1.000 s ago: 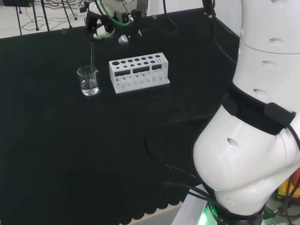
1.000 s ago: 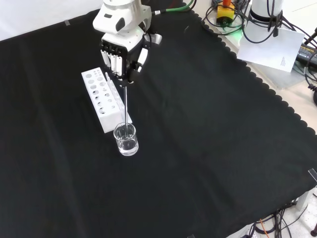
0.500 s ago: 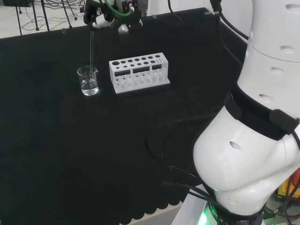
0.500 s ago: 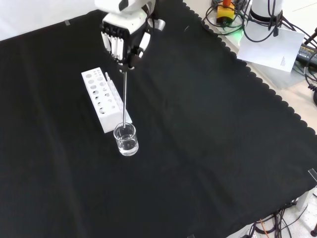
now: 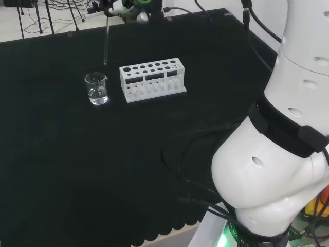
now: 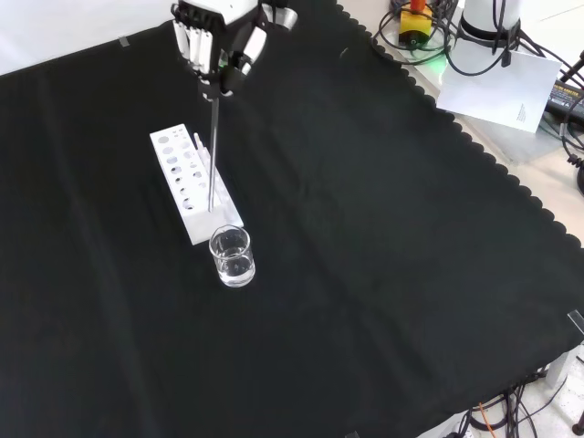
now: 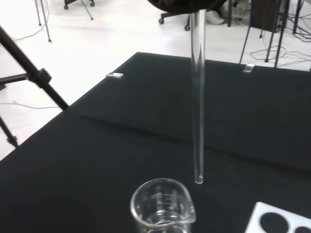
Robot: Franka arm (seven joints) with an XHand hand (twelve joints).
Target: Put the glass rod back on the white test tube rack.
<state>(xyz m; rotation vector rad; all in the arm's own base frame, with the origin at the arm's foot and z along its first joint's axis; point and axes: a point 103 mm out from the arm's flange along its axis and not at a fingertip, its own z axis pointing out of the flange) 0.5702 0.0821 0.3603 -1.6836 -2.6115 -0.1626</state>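
Rod held upright above the beaker, beside the rack.

The rod [image 6: 213,155] is pinched at its upper end by the curled fingers of the hand [image 6: 217,46], seen at the top of the front view; it hangs nearly vertical, its lower tip clear of the beaker [image 6: 232,255] and above the rim, as shown in the wrist view; clear liquid is held in the beaker; the rack [image 5: 152,79] stands on the cloth [image 6: 383,237] just beside the beaker, a thin clear piece being seen upright in it.
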